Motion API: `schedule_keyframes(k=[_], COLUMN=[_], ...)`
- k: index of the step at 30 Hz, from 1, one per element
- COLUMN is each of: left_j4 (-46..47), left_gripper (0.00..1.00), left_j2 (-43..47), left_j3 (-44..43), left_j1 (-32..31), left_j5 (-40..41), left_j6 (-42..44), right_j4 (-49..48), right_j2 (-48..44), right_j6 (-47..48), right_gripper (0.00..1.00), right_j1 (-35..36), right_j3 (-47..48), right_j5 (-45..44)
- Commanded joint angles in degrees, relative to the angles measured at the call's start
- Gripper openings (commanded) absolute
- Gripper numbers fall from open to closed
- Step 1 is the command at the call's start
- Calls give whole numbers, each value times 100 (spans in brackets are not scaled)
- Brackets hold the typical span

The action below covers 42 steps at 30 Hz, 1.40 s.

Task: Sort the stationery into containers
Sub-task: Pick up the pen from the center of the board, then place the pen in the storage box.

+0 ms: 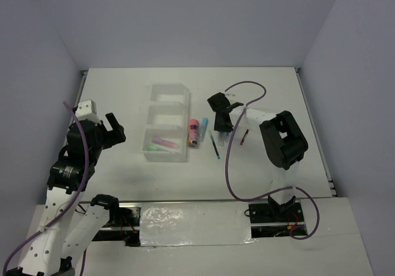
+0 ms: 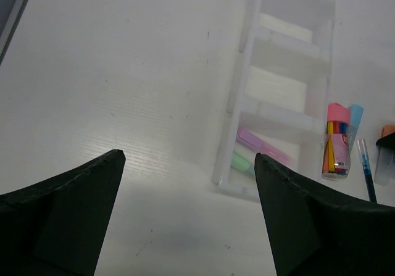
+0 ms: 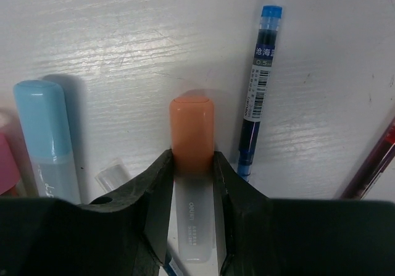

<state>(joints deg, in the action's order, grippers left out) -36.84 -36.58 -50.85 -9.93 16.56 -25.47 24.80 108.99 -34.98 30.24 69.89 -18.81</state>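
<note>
An orange highlighter point(image 3: 192, 134) with a clear body lies on the table, and my right gripper point(image 3: 192, 160) is shut on it, both fingers pressed against its sides. The top view shows the same gripper point(image 1: 220, 126) low over the table, right of the tray. Beside it lie a blue highlighter point(image 3: 46, 140), two blue pens point(image 3: 259, 72) and a red pen point(image 3: 370, 171). The translucent three-compartment tray point(image 1: 168, 105) holds a pink highlighter point(image 2: 262, 145) and a green one point(image 2: 242, 162) in its nearest compartment. My left gripper point(image 1: 111, 128) hangs open to the left of the tray, holding nothing.
A pink-capped tube point(image 1: 193, 131) lies just right of the tray point(image 2: 284, 47), next to the blue highlighter point(image 1: 202, 128). The clear end of one blue pen lies by my right gripper's left finger. That pen point(image 1: 214, 146) and the red pen point(image 1: 244, 138) lie nearer the front.
</note>
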Motion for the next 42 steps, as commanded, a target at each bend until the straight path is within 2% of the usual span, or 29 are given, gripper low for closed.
schedule_keyframes(k=[1, 3, 6, 7, 9, 10, 12, 16, 19, 22, 23, 25, 27, 30, 32, 33, 34, 35, 36, 38, 39, 42], left_j4=[274, 265, 265, 265, 247, 239, 221, 142, 116, 124, 124, 133, 133, 125, 133, 133, 133, 133, 142, 159, 151, 125], left_gripper=[99, 99, 99, 99, 99, 99, 99, 99, 99, 99, 99, 99, 99, 99, 99, 99, 99, 99, 99, 100, 99, 99], left_j2=[2, -33, -42, -51, -51, -51, -51, 10, 89, 142, 142, 116, 81, 72, 89, 98, 107, 107, 107, 107, 98, 81], left_j3=[14, 5, -4, -4, -4, -21, -21, -48, -48, -48, -39, -39, -48, -48, -39, -39, -39, -30, -30, -39, -30, -30], left_j1=[0, 0, 0, 0, 0, 0, 0, 0, 9, 9, 9, 9, 9, 9, 9, 9, 9, 9, 9, 9, 9, 9], left_j5=[-73, -65, -38, -21, 5, 58, 93, 295, 427, 428, 419, 401, 366, 366, 366, 366, 366, 375, 366, 348, 357, 357], left_j6=[113, 113, 113, 104, 78, 78, 52, 7, -36, -45, -28, -19, -10, -19, -19, -19, -19, -19, -19, -19, -19, -19], right_j4=[-159, -316, -807, -975, -1240, -1258, -1100, -618, -572, -660, -669, -809, -862, -1185, -1502, -1626, -1305, -945, -454, 451, 508, 579], right_j2=[-262, -509, -1063, -1273, -1380, -1354, -1188, -372, 7, 210, 245, 246, 202, -175, -665, -808, -983, -1020, -1003, -880, -853, -695], right_j6=[463, 824, 1940, 2647, 3554, 3856, 4479, 4904, 4922, 4931, 4931, 4913, 4878, 4572, 4028, 3364, 2801, 2264, 1067, 328, 12, -289], right_gripper=[0, 0, 0, 0, 0, 1, 2, 5, 14, 31, 46, 55, 71, 80, 99, 100, 100, 100, 99, 99, 97, 71], right_j1=[114, 192, 596, 902, 1298, 1666, 2097, 2346, 2355, 2390, 2390, 2390, 2390, 2320, 2171, 2083, 1900, 1776, 1644, 1241, 1161, 1002], right_j3=[279, 367, 438, 421, 508, 604, 980, 1816, 2292, 2485, 2503, 2460, 2442, 2171, 1714, 1530, 1519, 1545, 1685, 1739, 1617, 1414], right_j5=[132, 88, 324, 908, 1369, 1832, 2143, 2320, 2495, 2575, 2575, 2558, 2478, 2426, 2295, 1711, 591, 23, -383, -685, -764, -922])
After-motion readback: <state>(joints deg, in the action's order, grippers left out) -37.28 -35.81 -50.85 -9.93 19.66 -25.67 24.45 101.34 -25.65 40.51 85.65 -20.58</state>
